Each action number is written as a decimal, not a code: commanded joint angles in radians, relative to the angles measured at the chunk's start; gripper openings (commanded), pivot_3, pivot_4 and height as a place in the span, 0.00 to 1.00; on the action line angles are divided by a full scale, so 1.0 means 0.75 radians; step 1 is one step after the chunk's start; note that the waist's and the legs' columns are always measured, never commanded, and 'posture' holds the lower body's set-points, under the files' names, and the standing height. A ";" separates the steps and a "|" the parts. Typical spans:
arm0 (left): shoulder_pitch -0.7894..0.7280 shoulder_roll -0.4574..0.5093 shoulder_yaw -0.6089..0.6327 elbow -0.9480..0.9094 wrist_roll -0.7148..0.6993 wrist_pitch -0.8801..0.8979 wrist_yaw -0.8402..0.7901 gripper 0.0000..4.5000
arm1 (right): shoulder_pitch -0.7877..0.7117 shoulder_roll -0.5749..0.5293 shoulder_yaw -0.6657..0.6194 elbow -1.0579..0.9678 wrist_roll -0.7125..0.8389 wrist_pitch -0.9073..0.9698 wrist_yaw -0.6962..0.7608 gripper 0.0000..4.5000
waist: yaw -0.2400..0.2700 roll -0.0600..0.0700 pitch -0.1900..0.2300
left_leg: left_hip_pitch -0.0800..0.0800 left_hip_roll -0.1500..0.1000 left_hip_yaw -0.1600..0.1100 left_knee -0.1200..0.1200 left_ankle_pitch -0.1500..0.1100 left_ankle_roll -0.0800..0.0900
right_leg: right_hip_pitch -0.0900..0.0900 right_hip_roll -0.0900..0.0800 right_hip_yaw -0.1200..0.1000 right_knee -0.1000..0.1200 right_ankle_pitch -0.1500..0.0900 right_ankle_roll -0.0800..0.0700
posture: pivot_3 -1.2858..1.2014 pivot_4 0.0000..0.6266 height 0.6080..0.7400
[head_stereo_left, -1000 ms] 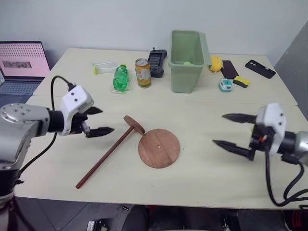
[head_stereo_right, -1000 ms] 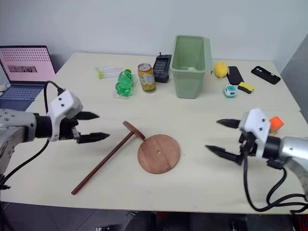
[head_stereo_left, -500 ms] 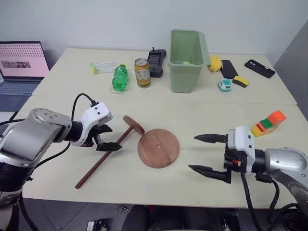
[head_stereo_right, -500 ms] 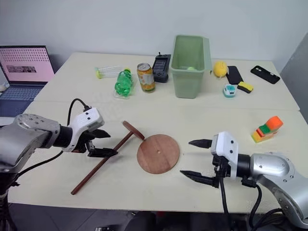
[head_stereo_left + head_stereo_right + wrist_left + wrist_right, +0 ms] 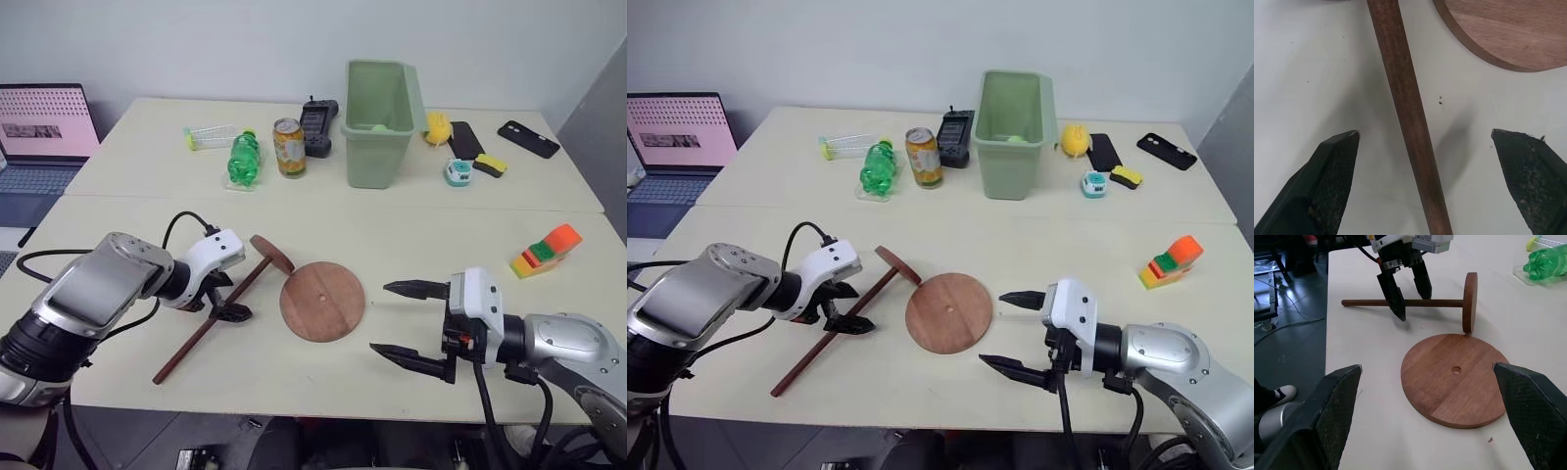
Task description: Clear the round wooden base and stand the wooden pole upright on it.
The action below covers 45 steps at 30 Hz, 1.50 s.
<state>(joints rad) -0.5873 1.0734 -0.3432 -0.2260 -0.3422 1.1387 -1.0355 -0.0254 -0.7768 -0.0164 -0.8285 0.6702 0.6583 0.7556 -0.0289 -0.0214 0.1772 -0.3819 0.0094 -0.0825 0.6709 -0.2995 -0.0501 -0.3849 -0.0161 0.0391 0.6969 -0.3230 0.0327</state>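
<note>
Pale table [image 5: 411, 230], clutter at far edge; wooden pole [image 5: 211, 318] lies flat beside the bare round wooden base [image 5: 322, 301], its rod between wide-open jaws of the left gripper [image 5: 227, 299], straddling crosswise; right gripper [image 5: 411, 320] wide open, empty, nearer the base

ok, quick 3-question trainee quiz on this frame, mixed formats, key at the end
1. True or false: the left gripper is shut on the wooden pole.
2. What lies on top of the round wooden base? A) a can B) nothing C) the pole's disc
3. Fill in: the right gripper is open and sits beside the ____.

Key: 1. false: its fingers straddle the rod, open and apart from it. 2. B. 3. base.
</note>
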 commanded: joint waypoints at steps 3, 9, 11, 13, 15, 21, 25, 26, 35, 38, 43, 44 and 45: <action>-0.049 -0.014 -0.022 0.036 0.049 -0.023 0.006 0.78 | 0.012 0.005 -0.011 -0.062 0.012 -0.022 -0.020 1.00 | 0.000 0.000 0.000 | 0.000 0.000 0.000 0.000 0.000 0.000 | 0.000 0.000 0.000 0.000 0.000 0.000 | 0.52 0.24 1.00; -0.062 -0.027 -0.053 0.068 0.084 -0.059 -0.015 0.52 | 0.012 0.002 -0.010 -0.061 0.015 -0.024 -0.026 1.00 | 0.000 0.000 0.000 | 0.000 0.000 0.000 0.000 0.000 0.000 | 0.000 0.000 0.000 0.000 0.000 0.000 | 0.52 0.24 1.00; -0.062 -0.030 -0.058 0.071 0.089 -0.064 -0.019 0.43 | 0.011 0.003 -0.008 -0.061 0.014 -0.023 -0.028 1.00 | 0.000 0.000 0.000 | 0.000 0.000 0.000 0.000 0.000 0.000 | 0.000 0.000 0.000 0.000 0.000 0.000 | 0.52 0.24 1.00; -0.063 -0.030 -0.060 0.074 0.092 -0.068 -0.025 0.34 | 0.013 0.004 -0.007 -0.063 0.016 -0.023 -0.030 1.00 | 0.000 0.000 0.000 | 0.000 0.000 0.000 0.000 0.000 0.000 | 0.000 0.000 0.000 0.000 0.000 0.000 | 0.52 0.24 1.00; -0.064 -0.032 -0.060 0.076 0.094 -0.070 -0.030 0.25 | 0.017 0.006 -0.006 -0.063 0.015 -0.024 -0.031 1.00 | 0.000 0.000 0.000 | 0.000 0.000 0.000 0.000 0.000 0.000 | 0.000 0.000 0.000 0.000 0.000 0.000 | 0.52 0.24 1.00; -0.068 -0.039 -0.054 0.080 0.102 -0.077 -0.047 0.06 | 0.022 0.006 -0.010 -0.063 0.023 -0.024 -0.028 1.00 | 0.000 0.000 0.000 | 0.000 0.000 0.000 0.000 0.000 0.000 | 0.000 0.000 0.000 0.000 0.000 0.000 | 0.52 0.24 1.00; -0.086 -0.051 -0.022 0.089 0.094 -0.086 -0.048 0.06 | 0.018 -0.005 -0.021 -0.059 0.037 -0.024 -0.010 1.00 | 0.000 0.000 0.000 | 0.000 0.000 0.000 0.000 0.000 0.000 | 0.000 0.000 0.000 0.000 0.000 0.000 | 0.52 0.24 1.00; -0.094 -0.054 -0.007 0.091 0.089 -0.089 -0.048 0.06 | 0.015 -0.011 -0.025 -0.056 0.039 -0.025 -0.004 1.00 | 0.000 0.000 0.000 | 0.000 0.000 0.000 0.000 0.000 0.000 | 0.000 0.000 0.000 0.000 0.000 0.000 | 0.52 0.24 1.00; -0.263 -0.311 0.462 0.284 -0.056 -0.461 0.097 0.06 | 0.016 -0.096 -0.136 -0.012 0.084 -0.022 0.075 1.00 | 0.009 -0.002 0.001 | -0.004 0.000 -0.001 0.007 0.000 0.000 | 0.000 -0.001 -0.002 0.001 0.000 0.000 | 0.52 0.24 1.00; -0.296 -0.447 0.593 0.215 -0.171 -0.486 0.137 0.06 | 0.016 -0.123 -0.164 -0.004 0.090 -0.021 0.095 1.00 | 0.007 -0.003 0.000 | -0.005 -0.001 -0.001 0.008 0.000 0.000 | 0.001 -0.002 -0.002 0.001 0.000 0.000 | 0.52 0.24 1.00; -0.229 -0.714 0.634 -0.059 -0.329 -0.463 0.301 0.06 | 0.052 -0.090 -0.185 -0.018 0.024 -0.060 0.020 1.00 | 0.004 -0.003 0.000 | -0.005 -0.001 -0.002 0.009 0.000 0.000 | 0.000 -0.004 0.000 0.001 0.000 0.000 | 0.52 0.24 1.00; -0.192 -0.758 0.625 -0.101 -0.334 -0.481 0.328 0.06 | 0.071 -0.070 -0.164 -0.040 0.004 -0.069 -0.007 1.00 | 0.004 -0.004 0.000 | -0.005 -0.001 -0.002 0.009 0.000 0.000 | 0.001 -0.005 0.000 0.001 0.000 0.000 | 0.52 0.24 1.00; -0.157 -0.789 0.606 -0.130 -0.330 -0.508 0.336 0.06 | 0.086 -0.052 -0.147 -0.054 -0.008 -0.072 -0.028 1.00 | 0.004 -0.004 -0.001 | -0.005 -0.001 -0.003 0.009 0.000 -0.001 | 0.001 -0.005 0.000 0.001 0.000 0.000 | 0.52 0.24 1.00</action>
<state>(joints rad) -0.7388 0.5158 0.1180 -0.2326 -0.5713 0.8118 -0.8178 0.0198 -0.8405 -0.1359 -0.8212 0.6864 0.6330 0.7734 -0.0261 -0.0240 0.1768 -0.3853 0.0089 -0.0844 0.6777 -0.2986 -0.0518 -0.3843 -0.0200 0.0400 0.6978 -0.3226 0.0331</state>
